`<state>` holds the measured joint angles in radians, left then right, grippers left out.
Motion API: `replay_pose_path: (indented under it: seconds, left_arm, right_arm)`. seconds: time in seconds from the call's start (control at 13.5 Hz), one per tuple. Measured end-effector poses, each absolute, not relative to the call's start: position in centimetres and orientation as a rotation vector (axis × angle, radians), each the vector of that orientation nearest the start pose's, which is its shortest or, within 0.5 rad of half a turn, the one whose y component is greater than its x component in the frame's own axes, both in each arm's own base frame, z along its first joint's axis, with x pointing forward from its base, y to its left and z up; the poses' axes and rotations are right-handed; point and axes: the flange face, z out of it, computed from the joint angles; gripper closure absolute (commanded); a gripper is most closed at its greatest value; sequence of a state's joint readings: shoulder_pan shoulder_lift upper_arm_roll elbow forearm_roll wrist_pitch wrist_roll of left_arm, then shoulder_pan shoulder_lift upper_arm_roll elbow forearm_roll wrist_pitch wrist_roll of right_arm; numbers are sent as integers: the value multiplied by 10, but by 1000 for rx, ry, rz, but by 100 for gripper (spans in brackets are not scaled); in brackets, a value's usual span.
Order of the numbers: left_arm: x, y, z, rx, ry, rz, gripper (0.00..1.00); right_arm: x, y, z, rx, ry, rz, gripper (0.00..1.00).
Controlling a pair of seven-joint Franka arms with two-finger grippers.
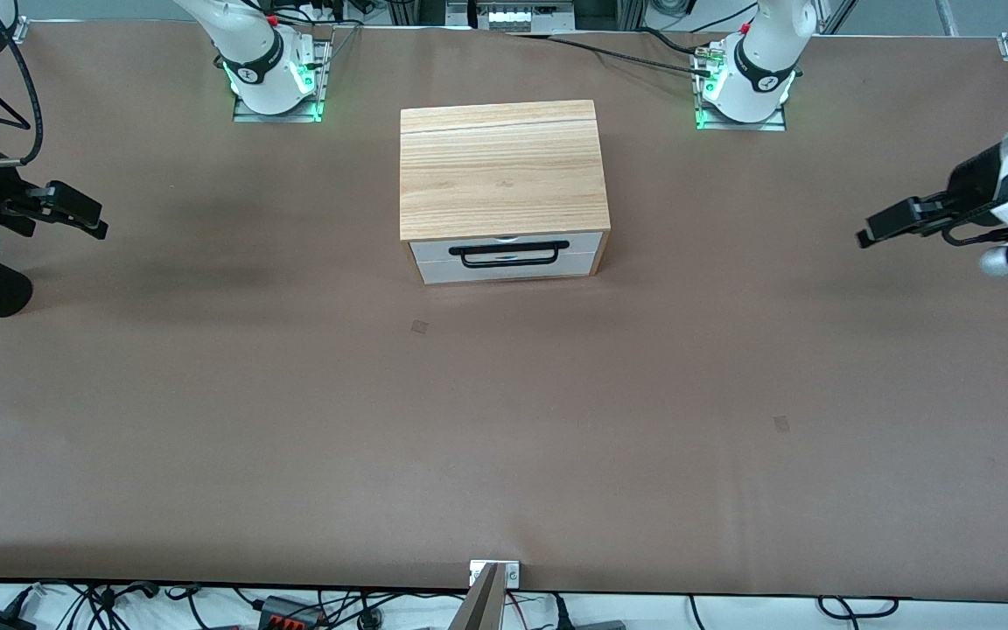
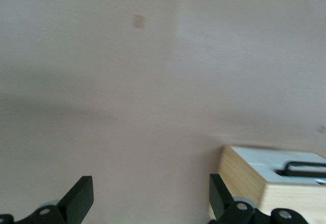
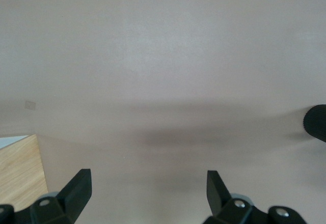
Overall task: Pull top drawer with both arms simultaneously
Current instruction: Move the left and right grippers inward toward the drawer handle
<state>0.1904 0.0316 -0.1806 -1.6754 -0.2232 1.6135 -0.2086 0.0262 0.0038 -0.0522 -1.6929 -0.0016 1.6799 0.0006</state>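
Together we count one table [image 1: 294, 420], one wooden cabinet [image 1: 501, 168] mid-table, two white drawer fronts and two grippers. Its top drawer [image 1: 506, 248] sits shut. Our left gripper [image 1: 873, 229] and right gripper [image 1: 88, 219] hover spread open, empty, over the table's ends, well apart from the handle [image 1: 508, 254].

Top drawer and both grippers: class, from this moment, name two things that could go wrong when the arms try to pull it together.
1. The top drawer has one black bar handle; the left gripper and right gripper, both open over bare table at its two ends, might crowd or collide there.
2. The wooden cabinet looks unfastened; an uneven pull could slide or twist it.
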Motion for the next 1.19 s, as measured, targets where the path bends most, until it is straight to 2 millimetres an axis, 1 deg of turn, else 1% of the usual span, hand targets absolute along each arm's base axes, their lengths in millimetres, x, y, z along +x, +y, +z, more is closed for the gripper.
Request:
replay_pose_path:
  seconds: [0.15, 0.22, 0.37, 0.44, 0.52, 0.67, 0.74, 0.81, 0.89, 0.96, 1.04, 1.11, 1.19]
  left_arm:
    - [567, -33, 553, -3395, -371, 254, 0]
    - [569, -41, 548, -3423, -357, 282, 0]
    - [573, -53, 539, -3484, -346, 337, 0]
    - [574, -62, 534, -3519, -342, 371, 0]
    - [577, -72, 527, -3555, -342, 416, 0]
    - [585, -90, 512, -3630, -352, 496, 0]
    - [591, -95, 503, -3659, -342, 522, 0]
    - [598, -98, 493, -3703, -293, 524, 0]
    - [605, -99, 480, -3767, -191, 505, 0]
    - [612, -97, 465, -3826, -60, 483, 0]
    - [618, -93, 448, -3883, 45, 471, 0]
    - [624, -89, 433, -3948, 84, 461, 0]
    - [630, -86, 420, -4000, 85, 443, 0]
  right_arm:
    - [562, -14, 570, -3143, 41, 38, 0]
    - [565, -14, 564, -3143, 42, 54, 0]
    - [572, -11, 544, -3139, 34, 108, 0]
    - [577, -3, 530, -3132, 16, 145, 0]
    - [583, 10, 514, -3125, -15, 184, 0]
    - [594, 47, 481, -3119, -111, 259, 0]
    - [596, 70, 462, -3097, -180, 307, 0]
    - [598, 95, 444, -3042, -244, 345, 0]
    - [599, 123, 430, -2977, -285, 366, 0]
    - [602, 147, 421, -2924, -309, 367, 0]
    - [607, 165, 415, -2882, -320, 352, 0]
    - [613, 179, 410, -2847, -322, 339, 0]
    - [618, 189, 405, -2813, -316, 338, 0]
